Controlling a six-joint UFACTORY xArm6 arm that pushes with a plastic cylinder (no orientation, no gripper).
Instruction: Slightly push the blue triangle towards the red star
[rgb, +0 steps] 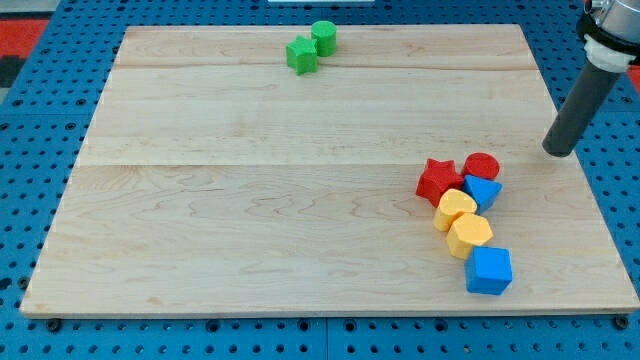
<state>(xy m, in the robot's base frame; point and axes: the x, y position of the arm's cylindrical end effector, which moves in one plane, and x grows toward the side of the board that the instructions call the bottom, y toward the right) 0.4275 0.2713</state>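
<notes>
One blue triangle (484, 190) touches the red star (438, 180); my tip (556, 151), gripperless, stands apart, upper right.

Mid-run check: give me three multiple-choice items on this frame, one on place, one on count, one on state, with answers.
1. My tip is where relative to the blue triangle?
A. view's upper right
B. view's lower left
C. directly on it

2. How many green blocks are there?
A. one
B. two
C. four

3. The blue triangle and the red star are:
A. stacked
B. at opposite board edges
C. close together in one cluster

Answers: 1 A, the rod ends right of and above the cluster, touching nothing. 2 B, a green star and green cylinder sit at the view's top. 3 C, the star lies just left of the triangle.
</notes>
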